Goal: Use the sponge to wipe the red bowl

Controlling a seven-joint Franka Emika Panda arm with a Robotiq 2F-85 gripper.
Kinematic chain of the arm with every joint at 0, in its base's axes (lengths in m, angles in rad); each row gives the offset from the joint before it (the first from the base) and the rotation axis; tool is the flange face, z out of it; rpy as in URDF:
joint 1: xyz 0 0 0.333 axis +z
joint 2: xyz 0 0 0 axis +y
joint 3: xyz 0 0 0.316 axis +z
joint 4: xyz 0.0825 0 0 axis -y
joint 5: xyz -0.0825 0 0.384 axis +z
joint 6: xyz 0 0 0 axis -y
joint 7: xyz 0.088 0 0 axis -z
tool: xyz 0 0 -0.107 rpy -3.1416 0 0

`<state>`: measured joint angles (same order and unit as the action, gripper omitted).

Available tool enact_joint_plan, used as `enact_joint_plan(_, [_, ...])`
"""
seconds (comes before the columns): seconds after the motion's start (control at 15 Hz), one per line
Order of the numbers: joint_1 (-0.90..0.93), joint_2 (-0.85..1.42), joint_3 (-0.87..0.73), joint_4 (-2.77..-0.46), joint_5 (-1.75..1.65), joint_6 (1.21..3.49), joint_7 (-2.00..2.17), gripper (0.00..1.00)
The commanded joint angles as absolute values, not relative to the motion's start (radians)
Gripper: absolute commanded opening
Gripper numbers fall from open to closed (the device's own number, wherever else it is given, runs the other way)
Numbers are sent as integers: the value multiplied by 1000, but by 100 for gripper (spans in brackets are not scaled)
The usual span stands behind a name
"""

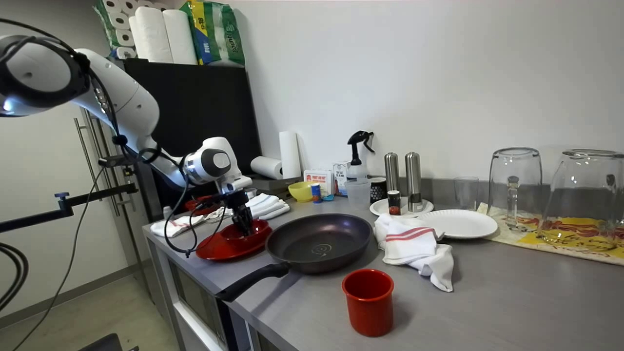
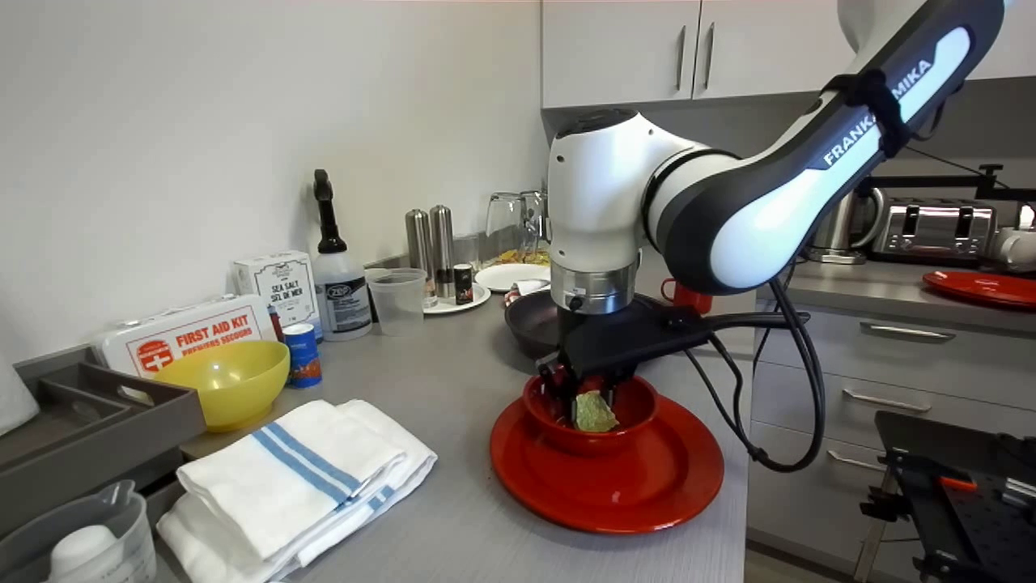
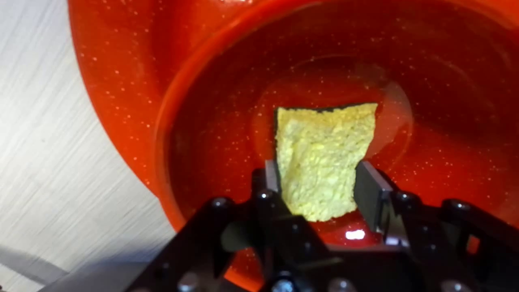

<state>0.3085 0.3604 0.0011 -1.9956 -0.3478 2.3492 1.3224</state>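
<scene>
White case says FIRST AID KIT, box says SEA SALT, spray bottle says ZEP. The gripper is partway closed, pinching the sponge inside the red bowl.

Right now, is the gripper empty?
No: in the wrist view, the gripper holds the sponge pinched from both sides.

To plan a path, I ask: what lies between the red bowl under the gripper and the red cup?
Between bowl and cup lies the frying pan, as an exterior view shows.
</scene>
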Motion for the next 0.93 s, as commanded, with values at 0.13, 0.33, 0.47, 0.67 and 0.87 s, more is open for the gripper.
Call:
enact_joint_plan(0.13, [334,337,-15,-2038,-470,2385,1434,23])
enact_joint_plan(0.33, [345,328,-25,-2046,-549,2400,1495,23])
enact_joint_plan(0.47, [352,319,-31,-2053,-618,2409,1545,23])
enact_joint_plan(0.67, [348,313,-25,-2056,-702,2409,1614,23])
enact_joint_plan(0.87, [339,307,-12,-2061,-761,2402,1667,23])
